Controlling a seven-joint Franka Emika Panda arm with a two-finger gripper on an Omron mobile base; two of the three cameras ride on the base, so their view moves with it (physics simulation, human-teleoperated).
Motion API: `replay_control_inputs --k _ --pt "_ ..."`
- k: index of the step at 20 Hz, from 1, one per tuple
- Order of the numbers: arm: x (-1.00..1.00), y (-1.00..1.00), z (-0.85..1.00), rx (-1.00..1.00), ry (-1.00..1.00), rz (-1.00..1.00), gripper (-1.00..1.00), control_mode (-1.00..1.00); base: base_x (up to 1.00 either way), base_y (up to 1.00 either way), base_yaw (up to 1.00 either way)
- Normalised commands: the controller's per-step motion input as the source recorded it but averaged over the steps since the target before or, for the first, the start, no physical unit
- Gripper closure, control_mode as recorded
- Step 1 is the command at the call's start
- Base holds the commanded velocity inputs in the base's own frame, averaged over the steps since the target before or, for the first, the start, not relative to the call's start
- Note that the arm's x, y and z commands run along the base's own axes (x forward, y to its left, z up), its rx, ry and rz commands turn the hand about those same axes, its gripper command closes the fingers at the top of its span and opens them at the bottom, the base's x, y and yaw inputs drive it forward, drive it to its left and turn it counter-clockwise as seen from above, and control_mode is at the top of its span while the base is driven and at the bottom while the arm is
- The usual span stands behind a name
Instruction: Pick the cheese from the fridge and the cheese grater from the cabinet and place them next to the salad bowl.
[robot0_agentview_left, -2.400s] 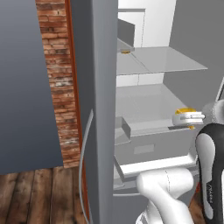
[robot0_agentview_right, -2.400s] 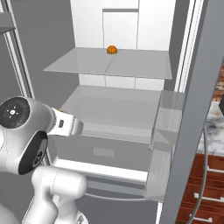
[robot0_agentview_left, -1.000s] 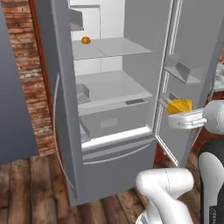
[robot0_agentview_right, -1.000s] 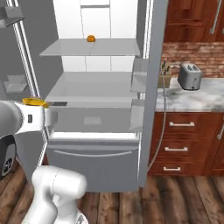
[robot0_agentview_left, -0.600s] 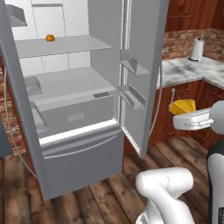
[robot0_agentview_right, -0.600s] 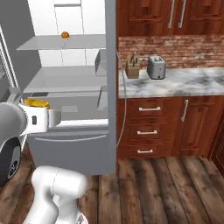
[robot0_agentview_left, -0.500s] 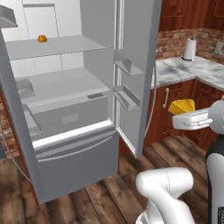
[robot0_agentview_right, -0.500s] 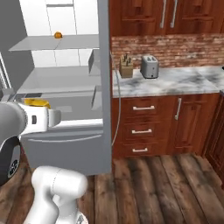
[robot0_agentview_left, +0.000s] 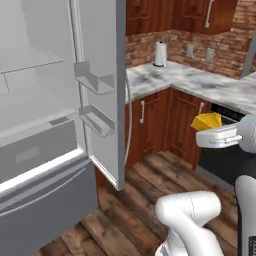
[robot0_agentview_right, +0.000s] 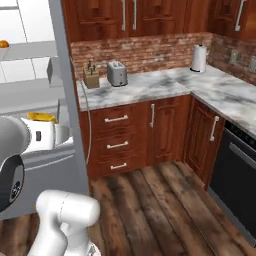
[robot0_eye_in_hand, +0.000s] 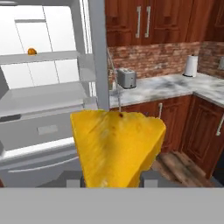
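The cheese (robot0_eye_in_hand: 116, 146), a yellow-orange wedge, sits between my gripper's (robot0_eye_in_hand: 111, 179) two dark fingertips (robot0_eye_in_hand: 148, 177), which are shut on it. From the left base view the cheese (robot0_agentview_left: 207, 121) rides on top of the gripper (robot0_agentview_left: 210, 136) at mid-height, well clear of the fridge (robot0_agentview_left: 40, 150) and out over the wood floor. In the right base view, cheese (robot0_agentview_right: 41, 117) and gripper (robot0_agentview_right: 47, 134) show in front of the open fridge door (robot0_agentview_right: 65, 105). The fridge (robot0_eye_in_hand: 43, 109) stands open with pale shelves. The cheese grater and the salad bowl are out of view.
A marble counter (robot0_agentview_right: 150, 85) turns a corner and carries a toaster (robot0_agentview_right: 116, 73), a knife block (robot0_agentview_right: 90, 77) and a paper towel roll (robot0_agentview_right: 199, 58). Wooden wall cabinets (robot0_agentview_right: 125, 17) hang shut above it. A dark oven (robot0_agentview_right: 232, 170) sits on the right. An orange (robot0_eye_in_hand: 31, 51) lies on a fridge shelf.
The base has swung right, so both base views have slid from the fridge interior toward the counter corner. The cheese has stayed in my gripper throughout.
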Motion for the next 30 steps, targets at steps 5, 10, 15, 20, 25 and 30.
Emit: replay_control_inputs --k 5,10,15,20,25,30 --pt "0.00 0.00 0.00 0.00 0.00 0.00 1.00 1.00 0.00 -0.01 -0.98" --pt "0.00 0.00 0.00 0.00 0.00 0.00 1.00 1.00 0.00 0.00 -1.00" --pt "0.00 0.00 0.00 0.00 0.00 0.00 1.00 1.00 0.00 0.00 -0.98" --pt "0.00 0.00 0.00 0.00 0.00 0.00 1.00 1.00 0.00 -0.25 -0.90" --pt "0.00 0.00 0.00 0.00 0.00 0.00 1.00 1.00 0.00 -0.63 -0.76" --pt "0.00 0.00 0.00 0.00 0.00 0.00 1.00 1.00 0.00 -0.64 -0.77"
